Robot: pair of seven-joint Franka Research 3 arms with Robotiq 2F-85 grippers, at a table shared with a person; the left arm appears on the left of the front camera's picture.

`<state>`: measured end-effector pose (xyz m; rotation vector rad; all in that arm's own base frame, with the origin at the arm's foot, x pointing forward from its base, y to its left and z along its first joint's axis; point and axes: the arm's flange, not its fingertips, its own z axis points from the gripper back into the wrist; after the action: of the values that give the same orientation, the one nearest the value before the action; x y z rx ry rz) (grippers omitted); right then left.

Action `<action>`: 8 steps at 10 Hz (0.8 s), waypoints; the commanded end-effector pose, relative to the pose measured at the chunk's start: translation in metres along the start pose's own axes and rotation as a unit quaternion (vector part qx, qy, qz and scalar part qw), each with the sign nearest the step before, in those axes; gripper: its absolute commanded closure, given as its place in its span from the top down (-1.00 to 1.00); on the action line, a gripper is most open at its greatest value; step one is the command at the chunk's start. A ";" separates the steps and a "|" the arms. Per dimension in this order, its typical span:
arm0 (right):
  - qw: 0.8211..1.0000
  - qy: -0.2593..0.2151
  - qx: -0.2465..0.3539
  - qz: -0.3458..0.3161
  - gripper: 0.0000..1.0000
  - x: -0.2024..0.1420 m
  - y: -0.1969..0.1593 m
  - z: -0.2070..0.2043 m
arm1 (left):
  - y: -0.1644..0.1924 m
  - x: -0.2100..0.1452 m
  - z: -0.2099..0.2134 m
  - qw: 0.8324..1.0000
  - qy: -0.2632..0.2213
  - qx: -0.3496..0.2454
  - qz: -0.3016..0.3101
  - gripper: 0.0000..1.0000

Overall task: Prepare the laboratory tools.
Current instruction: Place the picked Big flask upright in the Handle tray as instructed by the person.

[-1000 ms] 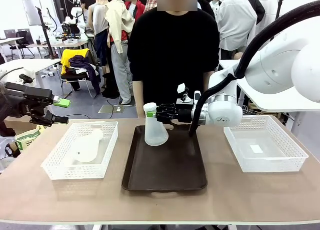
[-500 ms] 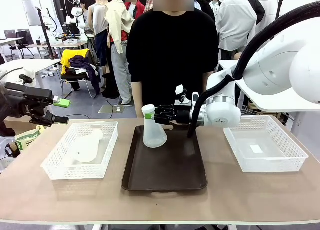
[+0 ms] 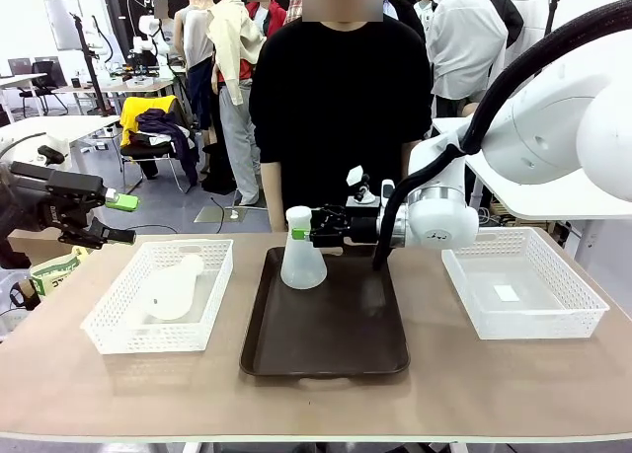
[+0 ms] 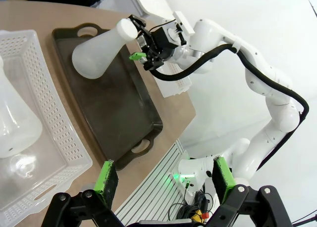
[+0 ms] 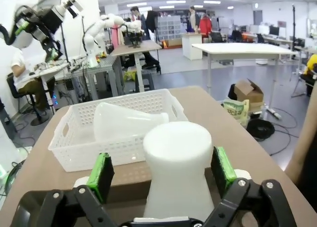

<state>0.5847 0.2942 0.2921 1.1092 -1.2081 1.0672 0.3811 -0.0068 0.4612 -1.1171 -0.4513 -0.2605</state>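
Observation:
One frosted-white flask [image 3: 302, 261] [image 4: 99, 51] stands upright at the far end of the dark brown tray [image 3: 326, 349]. My right gripper [image 3: 304, 226] [image 5: 162, 171] is open, its green pads on either side of the flask's neck [image 5: 176, 153] with a gap on each side. A second flask [image 3: 173, 287] [image 5: 124, 120] [image 4: 12, 123] lies on its side in the left white basket [image 3: 148, 339]. My left gripper [image 3: 123, 219] [image 4: 164, 180] hovers open and empty, above the table's left end.
A second white mesh basket [image 3: 553, 325] sits on the right of the table with a small white slip in it. A person in black stands behind the tray at the far edge. The table's front strip is bare wood.
The right gripper's jaws have opened off the flask's neck, and the flask has shifted slightly left and now stands on the tray. The left arm has not moved.

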 end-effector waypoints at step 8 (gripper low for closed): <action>0.996 0.075 -0.041 -0.017 1.00 -0.003 0.008 0.021 | 0.000 0.001 0.001 1.000 -0.005 -0.008 0.000 1.00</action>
<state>0.5728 0.2728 0.2958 0.9603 -1.0727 1.0359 0.3811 -0.0068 0.4612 -1.1172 -0.4513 -0.2604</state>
